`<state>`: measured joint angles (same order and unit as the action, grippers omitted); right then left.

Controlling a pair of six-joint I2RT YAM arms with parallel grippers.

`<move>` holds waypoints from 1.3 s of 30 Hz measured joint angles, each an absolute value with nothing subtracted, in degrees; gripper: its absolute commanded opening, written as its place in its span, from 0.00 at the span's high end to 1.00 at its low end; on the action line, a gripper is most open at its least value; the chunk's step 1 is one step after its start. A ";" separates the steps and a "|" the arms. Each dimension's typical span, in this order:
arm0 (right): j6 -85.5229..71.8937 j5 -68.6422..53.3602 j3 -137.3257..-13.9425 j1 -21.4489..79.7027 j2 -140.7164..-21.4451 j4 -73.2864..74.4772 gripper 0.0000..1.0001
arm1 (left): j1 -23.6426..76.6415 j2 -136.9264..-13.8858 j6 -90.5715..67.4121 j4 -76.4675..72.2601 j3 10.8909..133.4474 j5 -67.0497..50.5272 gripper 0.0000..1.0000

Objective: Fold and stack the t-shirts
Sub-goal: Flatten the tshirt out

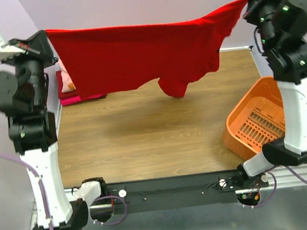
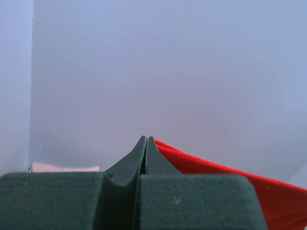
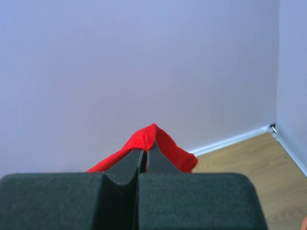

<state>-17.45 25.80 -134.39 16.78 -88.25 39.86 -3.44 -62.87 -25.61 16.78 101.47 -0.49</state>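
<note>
Top view: the red t-shirt (image 1: 136, 51) hangs spread out over the table (image 1: 145, 143), at twelve o'clock. Left wrist view: the left hand (image 2: 146, 140) is squeezed tight on one corner. Right wrist view: the right hand (image 3: 145, 150) pinches the other. Best to lower both evenly.

The left arm (image 1: 39, 175) and right arm (image 1: 296, 112) had white lower links under bulky black joint housings, with small green lights (image 1: 267, 20) on the right one. Thin lavender cables (image 1: 45, 207) ran by both bases, which sat on a black bar (image 1: 172, 192) edged with silver rails. The left gripper (image 2: 146, 143) and right gripper (image 3: 145, 153) had matte dark-green fingers (image 2: 129, 165) tapering to thin tips.
</note>
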 measured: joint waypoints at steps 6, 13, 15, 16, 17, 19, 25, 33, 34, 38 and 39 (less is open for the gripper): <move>-16.27 25.78 -134.32 16.78 -82.50 35.99 0.99 | -3.44 -57.04 -25.26 14.90 101.45 1.61 1.00; -15.11 26.11 -129.51 16.75 -82.59 32.53 0.99 | -3.44 -58.41 -25.15 12.69 100.75 0.58 1.00; -14.90 26.15 -127.92 16.75 -84.18 32.25 0.99 | -3.53 -61.23 -25.17 12.47 100.01 -0.99 1.00; -14.79 26.15 -127.31 16.78 -85.52 32.08 1.00 | -3.55 -63.48 -25.17 12.43 99.50 -2.13 1.00; -14.61 26.15 -126.76 16.75 -87.22 31.99 0.99 | -3.55 -65.95 -25.19 12.45 99.02 -3.05 1.00; -14.06 26.20 -126.34 16.75 -91.15 31.99 0.99 | -3.60 -68.99 -25.21 12.45 98.61 -4.54 1.00; -12.62 26.17 -126.82 16.75 -100.27 32.40 0.99 | -3.64 -79.26 -25.39 14.09 97.47 -9.65 1.00; -11.97 26.00 -133.95 16.75 -103.02 32.21 0.99 | -3.64 -79.15 -25.02 14.63 101.95 -11.18 1.00; -11.99 25.76 -134.23 16.75 -102.43 32.03 0.99 | -3.64 -78.67 -24.93 14.44 102.28 -11.18 1.00; -12.23 22.76 -133.84 16.75 -98.91 31.62 0.99 | -3.64 -75.70 -24.73 13.93 102.21 -11.09 1.00; -12.29 21.56 -133.51 16.75 -98.15 31.53 0.99 | -3.64 -74.61 -24.71 13.93 101.78 -11.07 1.00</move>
